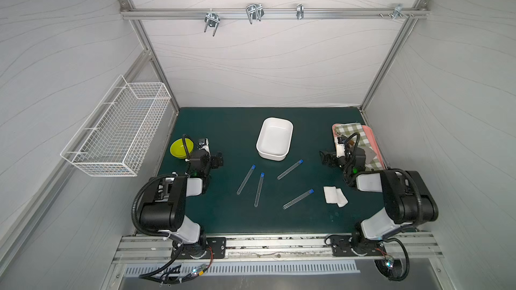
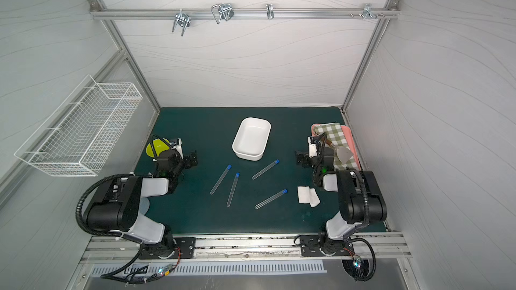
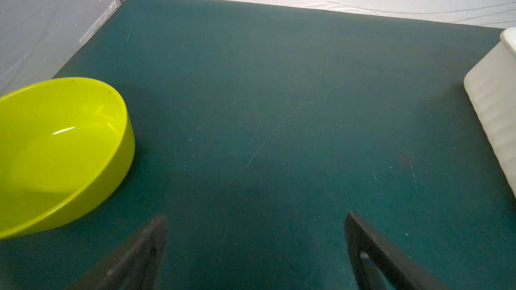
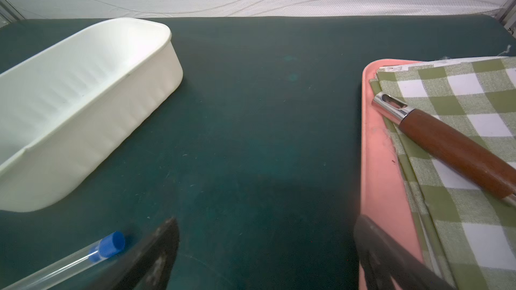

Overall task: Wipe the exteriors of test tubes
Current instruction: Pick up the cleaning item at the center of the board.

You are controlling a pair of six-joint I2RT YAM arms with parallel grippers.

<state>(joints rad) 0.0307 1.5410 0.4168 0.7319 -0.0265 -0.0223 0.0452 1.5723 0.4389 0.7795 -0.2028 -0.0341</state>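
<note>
Four test tubes [image 1: 259, 189] lie scattered flat mid-table [image 1: 223, 124], untouched. White dish [image 1: 274, 138] at twelve o'clock, folded white cloth [image 1: 335, 196] at three. Left claw [image 3: 255, 220] at ten, right claw [image 4: 265, 223] at two, both spread wide, gripping nothing.

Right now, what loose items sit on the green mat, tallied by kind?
Test tubes: 4
White dish: 1
Yellow-green bowl: 1
White folded cloth: 1
Pink tray: 1
Checked cloth: 1
Wooden-handled utensil: 1
Light blue round item: 1
Total: 11
</note>
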